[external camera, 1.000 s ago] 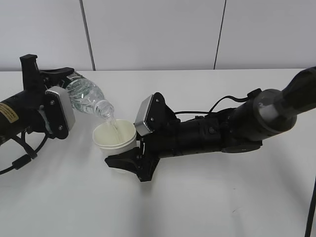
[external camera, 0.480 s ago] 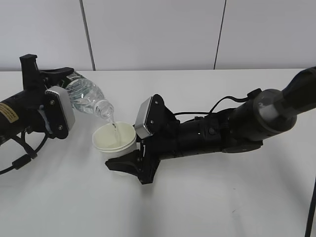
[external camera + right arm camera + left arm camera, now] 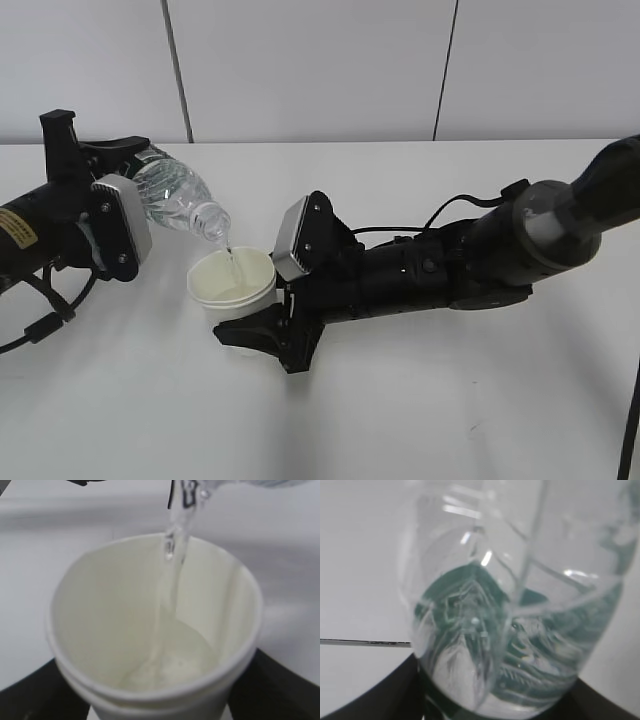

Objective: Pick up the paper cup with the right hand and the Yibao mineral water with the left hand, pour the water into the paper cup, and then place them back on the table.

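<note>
Left gripper point(image 3: 150, 195) pinches tilted bottle point(image 3: 180, 198); right gripper point(image 3: 245, 315) clasps cup point(image 3: 155, 645); only wrist view shows pooled water point(image 3: 175, 655).

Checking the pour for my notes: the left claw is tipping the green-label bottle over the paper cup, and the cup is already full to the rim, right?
Not full. The right wrist view shows the paper cup holding only a shallow pool of water at the bottom. The left claw is tipping the bottle over it.

A pale grey panelled wall point(image 3: 300, 70) with dark vertical seams stands behind, evenly lit.
</note>
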You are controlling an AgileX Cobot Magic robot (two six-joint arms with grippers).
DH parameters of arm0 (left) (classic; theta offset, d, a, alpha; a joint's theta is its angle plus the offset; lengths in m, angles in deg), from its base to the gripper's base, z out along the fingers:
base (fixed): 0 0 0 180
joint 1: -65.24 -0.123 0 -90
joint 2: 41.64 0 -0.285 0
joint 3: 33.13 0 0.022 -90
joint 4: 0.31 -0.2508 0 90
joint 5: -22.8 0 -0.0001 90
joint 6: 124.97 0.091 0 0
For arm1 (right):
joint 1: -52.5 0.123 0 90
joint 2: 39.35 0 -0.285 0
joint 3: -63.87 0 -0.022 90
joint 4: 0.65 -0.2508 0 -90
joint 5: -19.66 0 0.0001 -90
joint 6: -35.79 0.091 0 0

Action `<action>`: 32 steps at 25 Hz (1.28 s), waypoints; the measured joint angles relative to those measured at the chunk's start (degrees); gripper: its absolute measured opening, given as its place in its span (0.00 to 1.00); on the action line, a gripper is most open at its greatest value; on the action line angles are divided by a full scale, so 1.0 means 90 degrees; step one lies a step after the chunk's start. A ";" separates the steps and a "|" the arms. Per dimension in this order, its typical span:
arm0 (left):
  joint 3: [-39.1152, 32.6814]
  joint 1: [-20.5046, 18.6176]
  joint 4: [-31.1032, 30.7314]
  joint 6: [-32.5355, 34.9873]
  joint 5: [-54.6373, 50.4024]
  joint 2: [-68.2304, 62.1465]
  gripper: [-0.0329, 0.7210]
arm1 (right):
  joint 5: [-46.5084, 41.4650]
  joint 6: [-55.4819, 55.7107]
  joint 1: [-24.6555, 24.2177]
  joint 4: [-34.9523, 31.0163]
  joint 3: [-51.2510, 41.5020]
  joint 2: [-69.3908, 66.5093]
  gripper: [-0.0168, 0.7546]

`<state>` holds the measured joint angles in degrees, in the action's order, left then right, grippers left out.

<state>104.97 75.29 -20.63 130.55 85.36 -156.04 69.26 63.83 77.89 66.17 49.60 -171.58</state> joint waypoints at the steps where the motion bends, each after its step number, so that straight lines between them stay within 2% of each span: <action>1: 0.0000 0.0000 0.0000 0.0000 0.0000 0.0000 0.55 | 0.0000 0.0000 0.0000 0.0000 0.0000 0.0000 0.75; 32: 0.0000 0.0000 0.0048 0.0576 0.0054 0.0007 0.55 | -0.0177 0.0000 0.0000 0.0025 0.0000 0.0000 0.74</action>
<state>104.97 75.29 -20.20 135.74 85.85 -155.97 67.68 63.83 77.89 66.39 49.60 -171.58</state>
